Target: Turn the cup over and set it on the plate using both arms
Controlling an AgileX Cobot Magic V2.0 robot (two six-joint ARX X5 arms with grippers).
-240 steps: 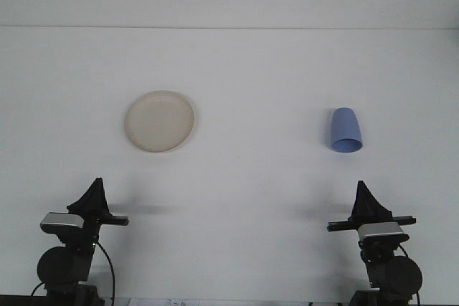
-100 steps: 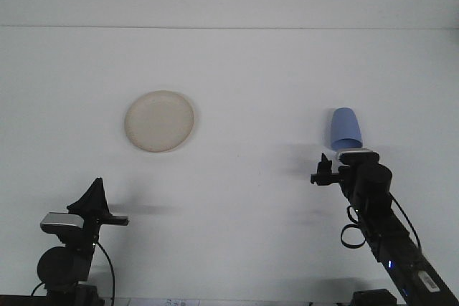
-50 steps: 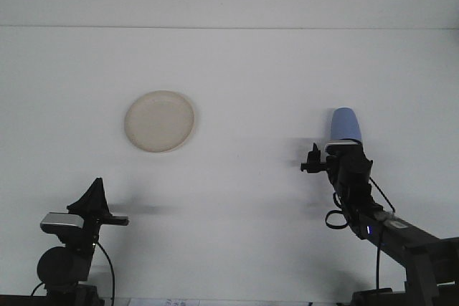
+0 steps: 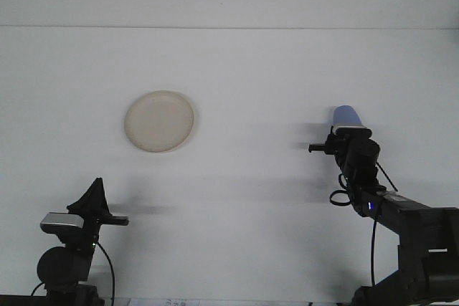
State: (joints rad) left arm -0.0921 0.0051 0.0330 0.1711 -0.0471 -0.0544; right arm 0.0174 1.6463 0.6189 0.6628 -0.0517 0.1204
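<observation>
- The task was hardly begun: the blue cup [image 4: 346, 115] lay on its side at the right of the frame, well apart from the plate [image 4: 159, 121] at the upper left.
- The right gripper [image 4: 348, 136] hid the cup's lower part; I could not tell whether it was clamped.
- The left gripper [image 4: 94, 195] waited at the lower left, its state unclear.
- The white table [image 4: 251, 77] between cup and plate lay bare, with its far edge well behind them.

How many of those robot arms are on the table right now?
2. The left arm sits folded at the near left corner. The right arm reaches forward on the right side, its end covering most of the blue cup. None seem hidden.
</observation>
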